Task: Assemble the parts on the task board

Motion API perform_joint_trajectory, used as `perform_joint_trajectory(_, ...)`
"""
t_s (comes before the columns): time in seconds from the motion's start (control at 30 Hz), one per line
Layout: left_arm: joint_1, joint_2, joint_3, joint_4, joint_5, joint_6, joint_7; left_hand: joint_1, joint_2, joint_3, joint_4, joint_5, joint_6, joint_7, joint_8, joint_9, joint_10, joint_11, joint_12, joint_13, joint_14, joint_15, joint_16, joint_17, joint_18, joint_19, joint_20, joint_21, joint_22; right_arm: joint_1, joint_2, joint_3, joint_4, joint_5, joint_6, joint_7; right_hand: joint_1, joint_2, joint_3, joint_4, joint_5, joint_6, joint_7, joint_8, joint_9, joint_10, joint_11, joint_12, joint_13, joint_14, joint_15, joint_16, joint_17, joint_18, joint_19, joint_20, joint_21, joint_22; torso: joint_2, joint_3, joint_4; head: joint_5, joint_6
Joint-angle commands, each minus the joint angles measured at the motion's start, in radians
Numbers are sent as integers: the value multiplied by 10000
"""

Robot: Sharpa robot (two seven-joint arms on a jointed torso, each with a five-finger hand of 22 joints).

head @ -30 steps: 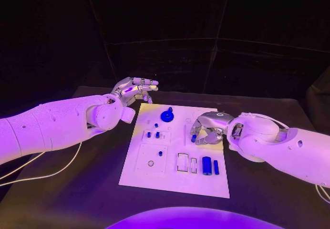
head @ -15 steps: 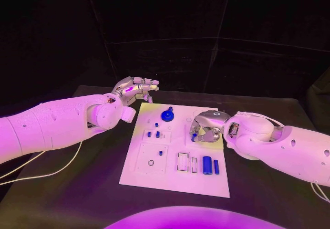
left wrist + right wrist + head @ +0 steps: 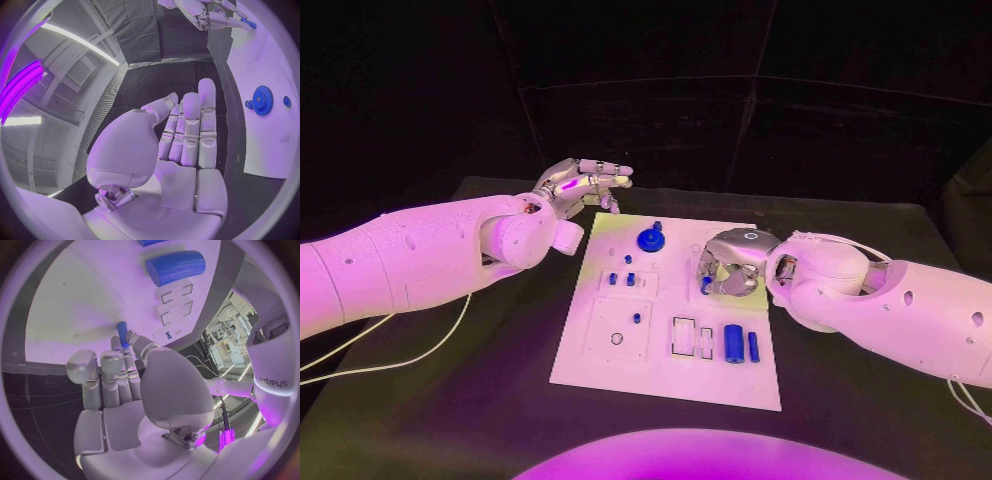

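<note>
Black worktop (image 3: pixel 473 400) carries the white task board (image 3: pixel 661 385). Right hand's (image 3: pixel 728 268) fingers (image 3: pixel 125 347) pinch a small blue peg (image 3: pixel 122 333) at their tips, the peg tip close above the board's surface. Nearer the robot lie a thick blue cylinder (image 3: pixel 733 345) and a thin blue rod (image 3: pixel 753 348). Left hand (image 3: pixel 577 186) hovers off the board's far corner, fingers (image 3: pixel 197 125) released, side by side, near the blue gear (image 3: pixel 651 241).

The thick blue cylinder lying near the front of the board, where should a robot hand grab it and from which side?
Probably from straight above, fingers closing across the round sides at mid-length. The thick blue cylinder lies flat on the task board, long axis running away from the robot. A thinner blue pin lies close beside it, so the finger on that side needs care.
</note>
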Motion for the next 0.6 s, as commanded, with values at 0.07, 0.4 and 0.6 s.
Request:
perform_joint_trajectory(0.07,17,-15,7,18,-141,114,-40,-74,-25,-44,10,-10,-61,28,54,-12,-79,-21,36,2,-84,12,49,-16,186,-42,25,-5,16,-5,-13,-6,59,-222,-94,-128,12,-31,77,-27,-43,56,2,35,12,35,-3,-46,6,-5,-76,52,-10,-132,77,-14,27,3,-6,7,-10,9,5)
perform_joint_trajectory(0.4,16,-15,7,-27,-291,19,-122,-70,-17,-39,7,-10,-67,30,56,-13,-86,-20,39,1,-87,12,52,-19,187,-44,25,-5,17,-17,-129,-4,366,-122,-1073,-152,30,-77,222,-83,-26,77,11,-7,-9,12,11,-153,-15,-13,-71,88,14,-139,80,-18,54,39,-7,2,10,-35,63)
perform_joint_trajectory(0.6,16,-21,7,-48,-300,-19,-147,-69,-16,-38,6,-10,-68,30,56,-13,-87,-20,40,1,-87,12,52,-19,187,-44,25,-5,17,-15,-397,2,752,161,-1705,-102,39,-83,292,-105,-38,92,15,-20,-15,9,18,-192,-20,-18,-67,91,7,-140,77,-16,61,43,-23,-11,26,-25,53)
